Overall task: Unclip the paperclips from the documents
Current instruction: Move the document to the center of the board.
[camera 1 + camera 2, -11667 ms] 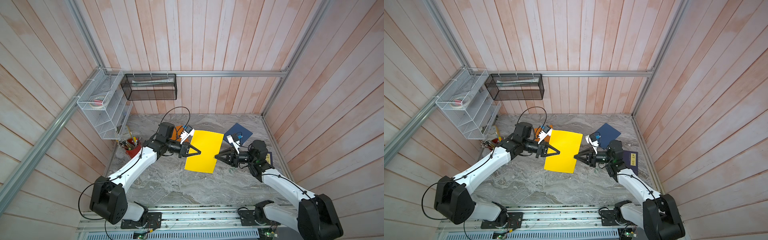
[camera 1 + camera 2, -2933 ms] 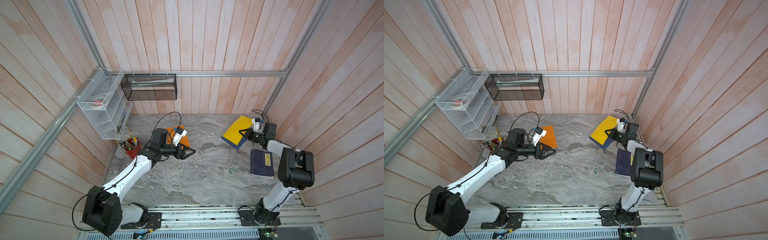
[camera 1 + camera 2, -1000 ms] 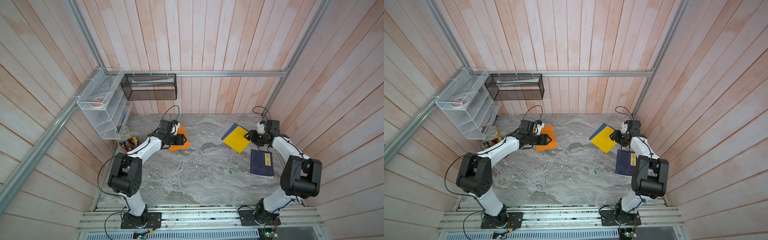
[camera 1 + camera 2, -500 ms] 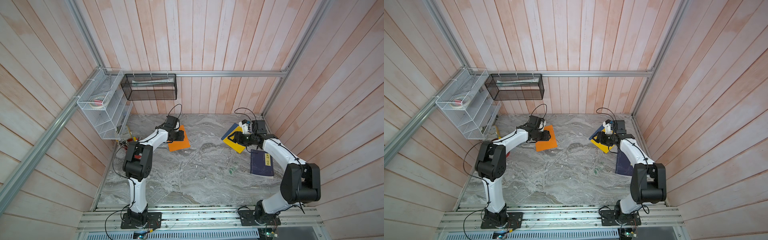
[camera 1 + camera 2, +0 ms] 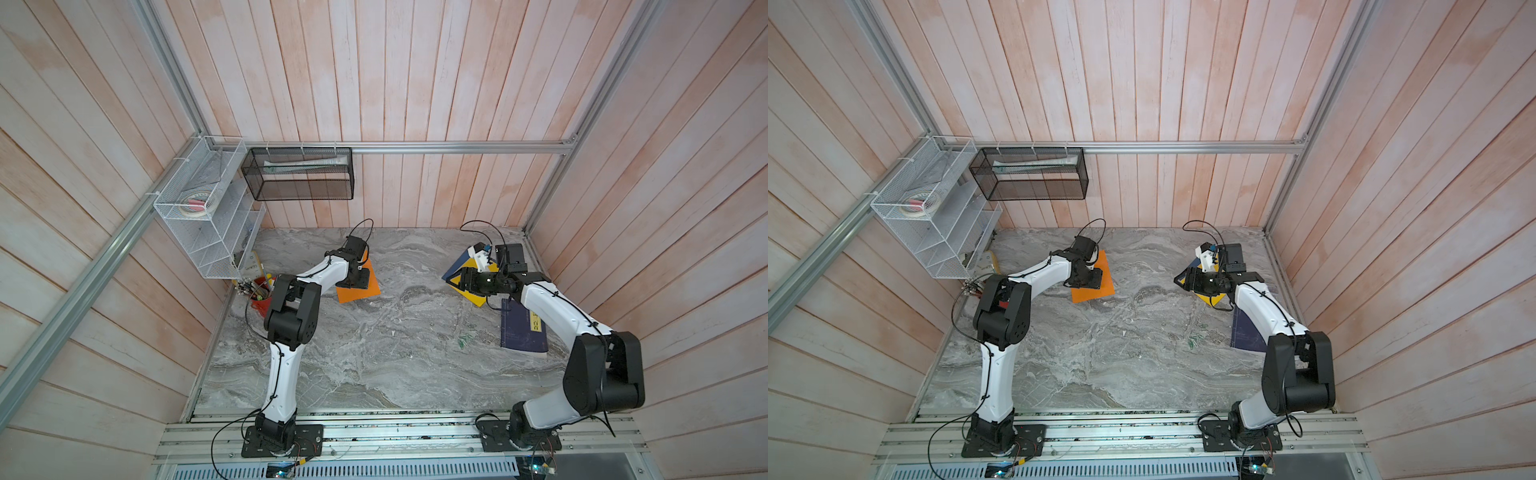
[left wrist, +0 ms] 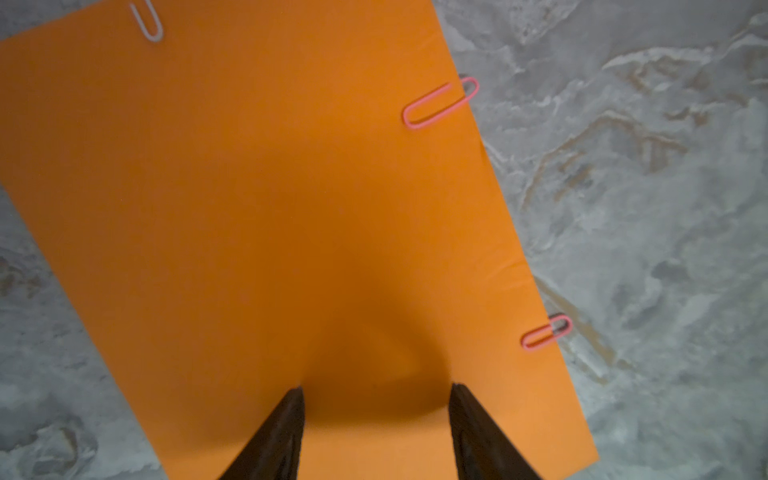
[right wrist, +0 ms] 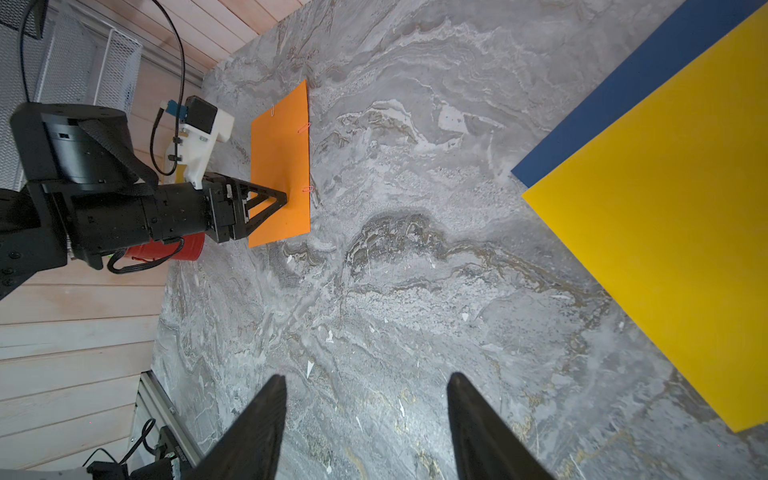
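One yellow paper sheet (image 7: 665, 228), now set down on the dark blue paper sheet (image 7: 623, 91), right tool (image 7: 365, 378) drawn off over the grey marble table (image 7: 415, 291), jaws apart, empty; left tool (image 6: 376, 388), jaws apart, moved over the flat orange paper sheet (image 6: 291, 208), whose two pink wire paperclips (image 6: 440, 104) and silvery wire paperclip (image 6: 147, 23) remain clipped: likely next.

Orange sheet (image 6: 291, 208), two pink paperclips (image 6: 440, 104), one pale clip (image 6: 147, 23) that's maybe silvery. Yellow sheet (image 7: 665, 232), dark blue sheet (image 7: 623, 103), grey marble-veined tabletop (image 7: 415, 270), red cup (image 7: 187, 247).

Even daylight; soft pincer shadow, left wrist view blurred
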You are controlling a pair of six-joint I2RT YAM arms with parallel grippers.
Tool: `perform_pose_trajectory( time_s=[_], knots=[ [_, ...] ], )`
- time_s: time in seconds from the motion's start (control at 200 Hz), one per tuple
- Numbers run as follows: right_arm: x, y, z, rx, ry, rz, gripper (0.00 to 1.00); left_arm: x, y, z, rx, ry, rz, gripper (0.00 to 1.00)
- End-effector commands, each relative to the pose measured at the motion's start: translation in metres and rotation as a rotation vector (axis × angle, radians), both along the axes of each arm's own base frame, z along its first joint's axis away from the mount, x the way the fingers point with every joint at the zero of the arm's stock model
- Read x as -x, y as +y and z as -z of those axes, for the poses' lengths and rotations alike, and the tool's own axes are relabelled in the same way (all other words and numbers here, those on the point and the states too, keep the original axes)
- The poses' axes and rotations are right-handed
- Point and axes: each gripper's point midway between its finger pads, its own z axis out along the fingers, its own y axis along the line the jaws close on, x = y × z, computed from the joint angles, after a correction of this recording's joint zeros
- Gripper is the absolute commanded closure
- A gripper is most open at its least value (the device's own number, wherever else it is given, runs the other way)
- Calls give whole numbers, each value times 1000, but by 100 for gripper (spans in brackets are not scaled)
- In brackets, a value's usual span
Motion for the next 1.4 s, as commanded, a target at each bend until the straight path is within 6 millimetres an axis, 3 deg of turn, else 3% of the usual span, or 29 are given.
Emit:
perform_pose_trajectory(
  time_s=[0.0, 0.4, 0.72, 1.155, 1.275, 1.395],
  knots=[
    [4, 6, -7, -23, -18, -15, 36, 18, 3, 24, -36, 92, 13, 41],
    [9, 7, -4, -30, -17, -24, 35, 97, -9, 52, 42, 257, 44, 46],
    [18, 9, 7, -35, 8, -26, 35, 172, -28, 59, 62, 369, 126, 48],
    [25, 29, 23, -42, 46, -63, 34, 286, -85, 49, 92, 542, 313, 48],
    [30, 31, 29, -45, 62, -68, 34, 303, -97, 40, 108, 560, 351, 48],
    [35, 32, 37, -45, 78, -71, 33, 299, -106, 26, 128, 526, 353, 45]
  ],
)
